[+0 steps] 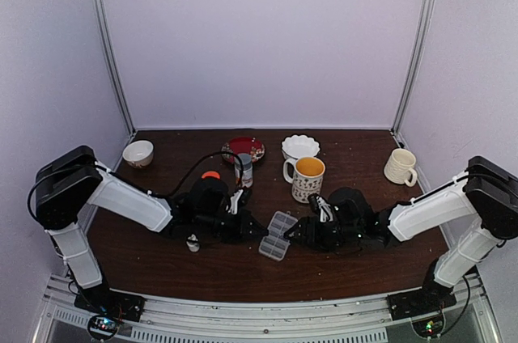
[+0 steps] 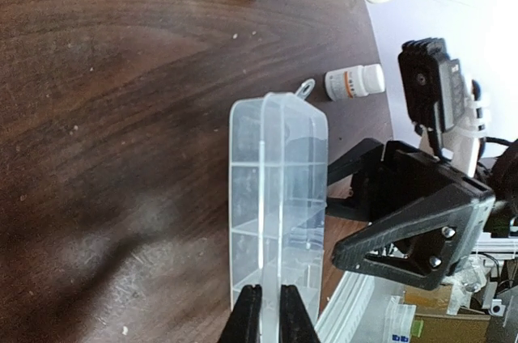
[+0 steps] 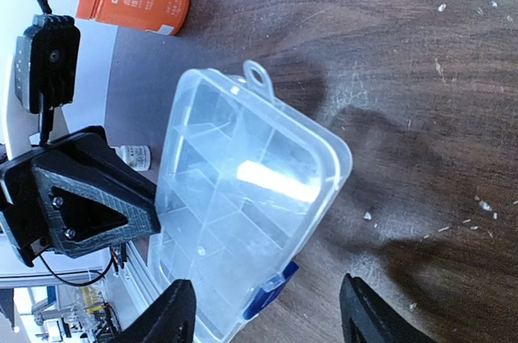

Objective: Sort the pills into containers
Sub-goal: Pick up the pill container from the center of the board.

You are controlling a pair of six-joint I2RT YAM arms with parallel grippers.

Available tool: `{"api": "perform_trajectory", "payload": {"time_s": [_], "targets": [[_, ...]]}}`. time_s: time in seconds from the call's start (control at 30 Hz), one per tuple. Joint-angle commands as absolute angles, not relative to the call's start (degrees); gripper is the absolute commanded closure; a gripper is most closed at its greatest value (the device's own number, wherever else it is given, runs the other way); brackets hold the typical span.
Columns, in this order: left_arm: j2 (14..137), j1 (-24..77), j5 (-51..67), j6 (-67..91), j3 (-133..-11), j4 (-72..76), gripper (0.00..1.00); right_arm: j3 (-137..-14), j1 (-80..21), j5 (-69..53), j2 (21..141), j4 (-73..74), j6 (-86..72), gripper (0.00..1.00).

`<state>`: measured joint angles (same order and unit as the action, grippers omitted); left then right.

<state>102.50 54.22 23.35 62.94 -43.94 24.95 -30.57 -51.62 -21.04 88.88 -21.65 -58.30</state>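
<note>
The clear pill box [image 1: 275,235] with its containers is held over the dark table between both arms. In the left wrist view my left gripper [image 2: 271,315] is shut on the near edge of the pill box [image 2: 275,189]. No pill shows in any cell. My right gripper [image 3: 265,323] stands open on the opposite side, its fingers [image 3: 166,315] straddling the pill box's [image 3: 243,197] end with the blue latch [image 3: 267,298]. A whitish speck [image 3: 367,216] rests on the wood beside the box.
A patterned mug [image 1: 308,175] and a grey-capped bottle [image 1: 244,169] stand just behind the box. An orange-capped bottle [image 1: 210,175] and a small white bottle [image 1: 193,243] are near the left arm. Farther back are a red plate [image 1: 244,147], white bowl [image 1: 300,146], small bowl [image 1: 137,153] and cream mug [image 1: 400,167].
</note>
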Motion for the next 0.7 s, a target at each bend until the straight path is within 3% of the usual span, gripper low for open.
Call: {"api": "perform_trajectory", "payload": {"time_s": [0.0, 0.4, 0.67], "targets": [[98.84, 54.49, 24.54, 64.18, -44.12, 27.7, 1.0, -28.35, -51.2, -21.51, 85.18, -26.25, -58.48, 0.34], [96.5, 54.41, 27.76, 68.88, -43.2, 34.43, 1.0, -24.26, -51.15, -24.65, 79.6, -38.48, -61.93, 0.32], [96.55, 54.45, 28.98, 72.35, -41.52, 41.41, 1.0, -24.15, -51.15, -24.78, 78.19, -39.08, -63.0, 0.35]]}}
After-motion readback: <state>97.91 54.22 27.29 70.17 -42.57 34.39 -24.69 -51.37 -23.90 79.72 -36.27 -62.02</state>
